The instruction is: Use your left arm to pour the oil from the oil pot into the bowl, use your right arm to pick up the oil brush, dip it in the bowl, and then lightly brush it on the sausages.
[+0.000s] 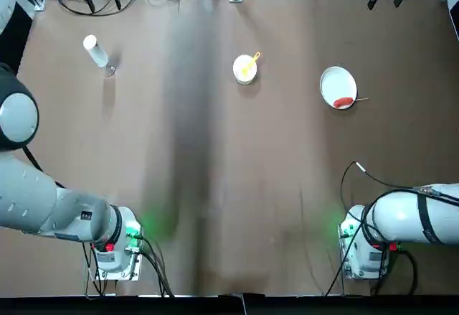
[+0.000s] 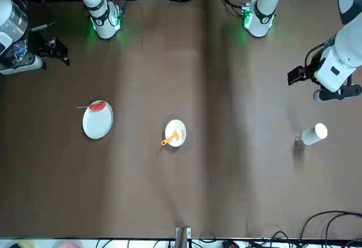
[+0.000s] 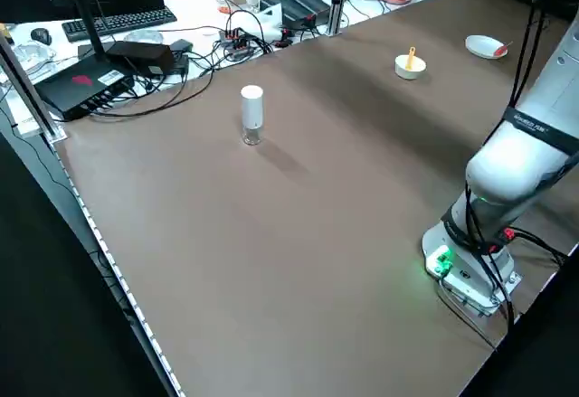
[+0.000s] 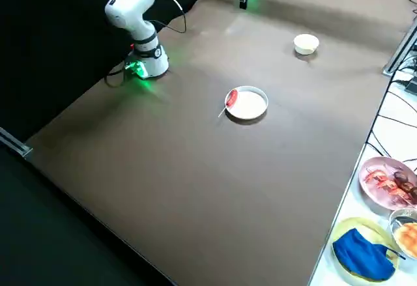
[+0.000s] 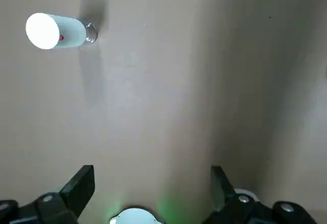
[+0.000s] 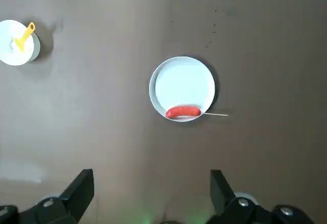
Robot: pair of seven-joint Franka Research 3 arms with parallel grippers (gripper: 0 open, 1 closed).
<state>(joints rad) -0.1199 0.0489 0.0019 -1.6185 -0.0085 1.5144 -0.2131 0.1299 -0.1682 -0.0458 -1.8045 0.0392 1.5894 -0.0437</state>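
Note:
The oil pot stands upright at the far left of the table, its white cap toward my left wrist camera. At mid-table sits the small white bowl, and the yellow oil brush rests in it with its handle over the rim. To the right, the white plate holds the red sausage at its near edge, stick pointing right. My left gripper hovers open, high over the left side and well short of the oil pot. Over the right side my right gripper hangs open, short of the plate.
Cables, a keyboard and a black box crowd the bench beyond the table's far edge. Dishes of food and a blue cloth sit off the table past the far right corner. Both arm bases glow green at the near edge.

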